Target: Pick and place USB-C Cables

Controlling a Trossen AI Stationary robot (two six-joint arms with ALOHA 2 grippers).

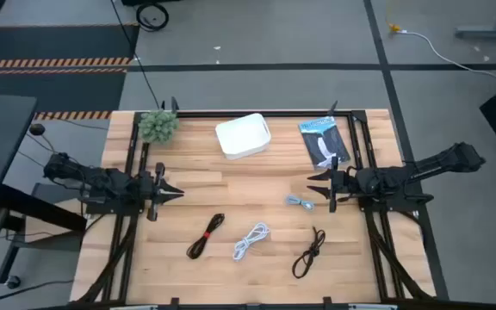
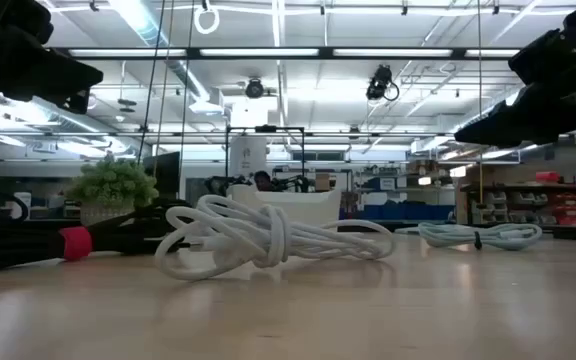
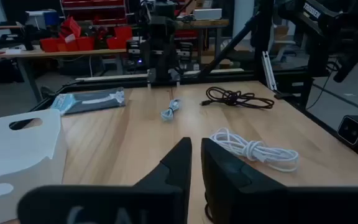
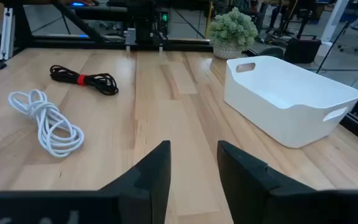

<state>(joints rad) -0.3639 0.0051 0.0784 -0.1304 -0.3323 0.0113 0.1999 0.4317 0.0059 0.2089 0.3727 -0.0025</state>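
Note:
Four coiled cables lie flat on the wooden table. The black one with a red tie [image 1: 206, 235] [image 4: 82, 79] lies toward the near-left, the white one [image 1: 251, 241] [image 3: 253, 148] beside it, the all-black one [image 1: 309, 252] [image 3: 238, 98] toward the near-right. The short pale blue-grey one [image 1: 299, 202] [image 3: 170, 111] lies just below my right gripper. My left gripper [image 1: 177, 191] [image 3: 196, 146] hovers at the table's left, shut, pointing right. My right gripper [image 1: 311, 185] [image 4: 194, 149] hovers at the table's right, open, pointing left. Neither touches a cable.
A white bin with handle cut-outs [image 1: 243, 135] [image 4: 291, 99] stands at the far middle. A green fuzzy plant [image 1: 158, 126] sits at the far-left corner and a flat black-and-blue packet [image 1: 324, 140] at the far right. Bare wood lies between the two grippers.

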